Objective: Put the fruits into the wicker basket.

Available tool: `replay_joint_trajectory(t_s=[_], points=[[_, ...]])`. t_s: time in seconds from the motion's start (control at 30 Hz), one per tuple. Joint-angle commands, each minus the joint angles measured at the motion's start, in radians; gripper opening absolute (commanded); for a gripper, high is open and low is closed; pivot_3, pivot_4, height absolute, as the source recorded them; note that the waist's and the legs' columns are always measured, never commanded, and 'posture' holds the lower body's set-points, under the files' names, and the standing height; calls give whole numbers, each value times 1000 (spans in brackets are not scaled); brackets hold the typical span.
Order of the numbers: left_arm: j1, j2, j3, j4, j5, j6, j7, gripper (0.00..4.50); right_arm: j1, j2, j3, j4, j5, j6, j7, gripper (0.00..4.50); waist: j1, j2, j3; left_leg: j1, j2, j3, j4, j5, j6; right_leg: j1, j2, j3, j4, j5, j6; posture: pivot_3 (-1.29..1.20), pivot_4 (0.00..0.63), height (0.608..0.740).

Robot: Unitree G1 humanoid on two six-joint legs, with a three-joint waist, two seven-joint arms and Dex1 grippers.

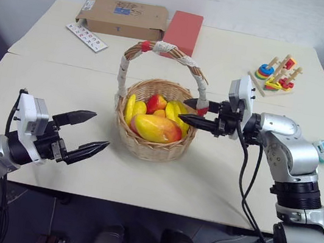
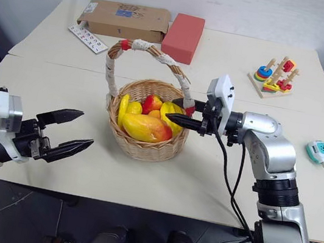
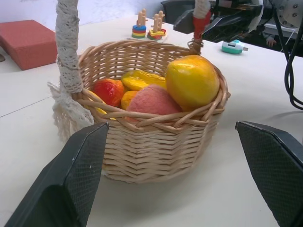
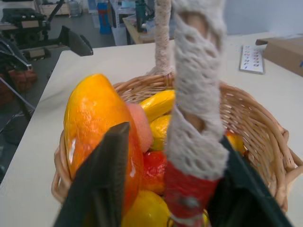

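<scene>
Both tool states: right tool [image 1: 191, 112] closing around basket handle [image 1: 201, 86], not yet clamped; left tool [image 1: 90, 130] open beside basket [image 1: 145, 147].

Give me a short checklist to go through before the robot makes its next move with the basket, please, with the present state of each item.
1. Fruits inside the basket: ok, they lie piled in it.
2. Fruit left on the table: ok, none seen.
3. Right gripper at the handle: ok, its jaws stand on either side of the handle's lower end, near the red band.
4. Right grip firm on the handle: not yet, the jaws are still closing.
5. Left gripper away from the basket: ok, jaws open, apart from it.
6. Basket upright on the table: ok.
7. Ring toy and plug gadget out of the way: ok, both lie apart from the basket.
</scene>
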Motion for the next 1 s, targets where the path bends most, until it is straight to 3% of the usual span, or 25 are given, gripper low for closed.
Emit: replay_joint_trajectory(t_s=[0.03, 0.1, 0.2, 0.37, 0.53, 0.67, 0.9, 0.93, 1.0], points=[[-16, 6, -3, -21, -3, -20, 2, 4500, 31, -66, -63, -60, 36, 38, 31, 729, 3, 0, 0, 0, 0, 0, 0, 0, 0, 0, 0, 0, 0, 0, 0, 0, 150, 740], [-38, 5, -30, -9, 1, -22, -6, 4500, 83, -114, -120, -120, 74, 87, 16, 172, 15, 0, 0, 0, 0, 0, 0, 0, 0, 0, 0, 0, 0, 0, 0, 0, 150, 740], [-82, 5, -72, 26, 11, -29, -26, 4500, 153, -151, -249, -197, 141, 161, -75, 180, 25, 0, 0, 0, -1, -1, 0, 0, 0, 1, 0, 0, 0, 0, 0, 0, 150, 740], [-182, 1, -149, 113, 37, -48, -70, 4500, 289, -167, -583, -319, 301, 300, -312, 180, 35, 0, 0, 0, -1, 0, 0, 0, 0, 1, 0, -1, 0, 0, 0, 0, 150, 740], [-258, -4, -203, 179, 49, -54, -112, 4500, 445, -192, -744, -350, 262, 286, -420, 180, 39, 0, 0, 0, -1, 0, 0, 0, 0, 1, 1, -1, -1, 0, 0, 0, 150, 740], [-301, -5, -230, 219, 61, -62, -143, 4500, 492, -182, -765, -259, 161, 169, -484, 180, 33, 0, 0, 0, -1, 4, 0, 1, 1, 0, 1, 1, 0, 1, 1, 0, 150, 740], [-338, -10, -253, 234, 73, -70, -166, 4500, 489, -150, -674, -64, 8, -60, -488, 180, 27, 1, 0, 1, -1, 5, 0, 2, 0, 0, 2, 2, 1, 1, 1, 0, 150, 740], [-339, -9, -252, 234, 74, -70, -168, 4500, 492, -153, -664, -57, 5, -68, -478, 953, 25, 1, 0, 1, -1, 5, 0, 2, 0, 0, 2, 2, 1, 1, 1, 0, 150, 740], [-340, -3, -250, 229, 71, -65, -174, 4500, 502, -154, -661, -52, 9, -78, -470, 1575, 22, 0, 0, 1, -1, 4, 0, 3, 0, 0, 2, 2, 1, 1, 1, 0, 150, 740]])
